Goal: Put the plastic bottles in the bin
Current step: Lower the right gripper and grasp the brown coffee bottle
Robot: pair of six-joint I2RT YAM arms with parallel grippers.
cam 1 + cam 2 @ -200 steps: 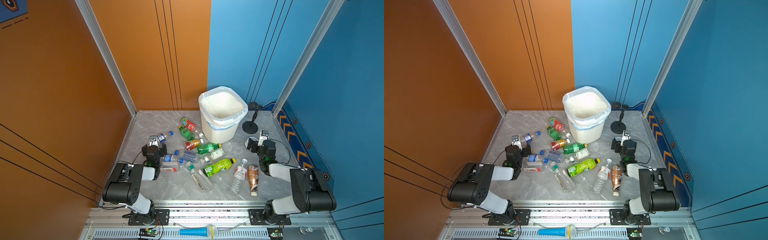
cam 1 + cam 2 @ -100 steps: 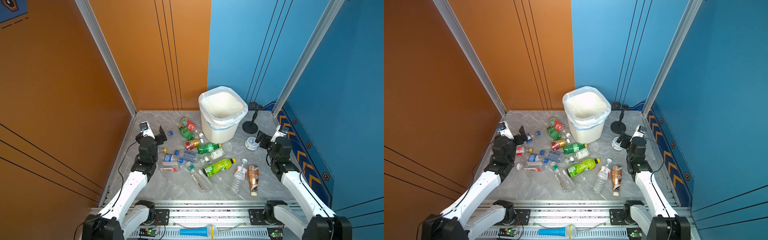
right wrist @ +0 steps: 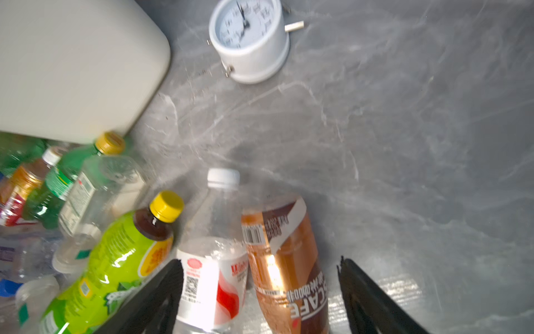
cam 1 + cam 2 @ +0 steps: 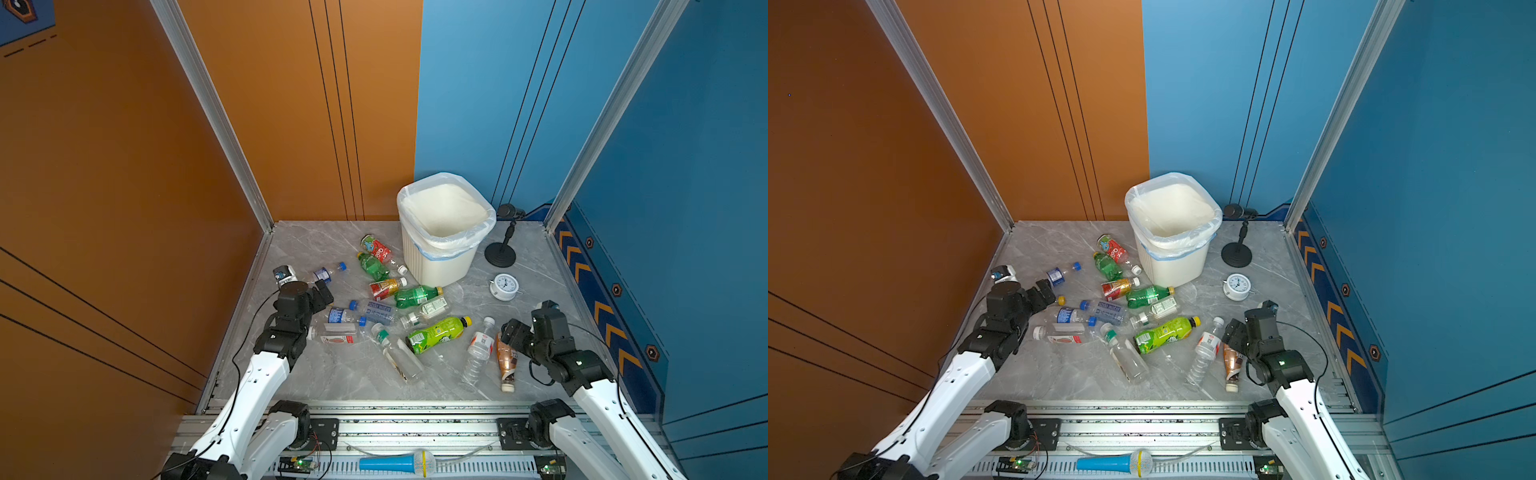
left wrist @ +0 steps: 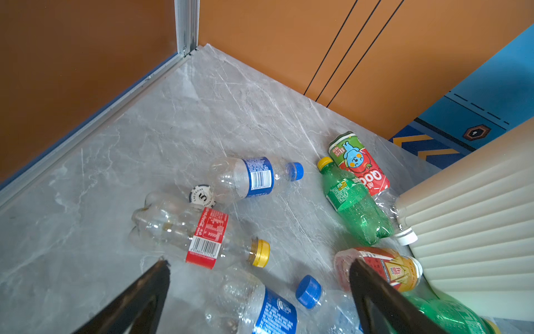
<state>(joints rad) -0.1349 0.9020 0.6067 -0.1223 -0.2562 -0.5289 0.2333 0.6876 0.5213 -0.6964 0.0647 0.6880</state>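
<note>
Right wrist view: the right claw (image 3: 259, 260), jaws apart and empty, straddles the brown-tinted plastic coffee bottle (image 3: 278, 231) lying on the grey marbled tabletop (image 3: 404, 144), long axis along the reach, a clear red-labelled bottle (image 3: 213, 274) just beside it. The white ribbed bin (image 3: 72, 72) stands beyond; the left claw (image 5: 259, 261) gapes empty.

Orange wall (image 4: 270, 104), blue wall (image 4: 478, 104), marble floor (image 4: 332, 374)

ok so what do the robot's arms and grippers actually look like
The left arm and right arm are white tubes with chunky black joints and black wrists. A thin black cable loops beside each. The left gripper and right gripper each end in two black tapered fingers. A small green light glows on the right arm.
</note>
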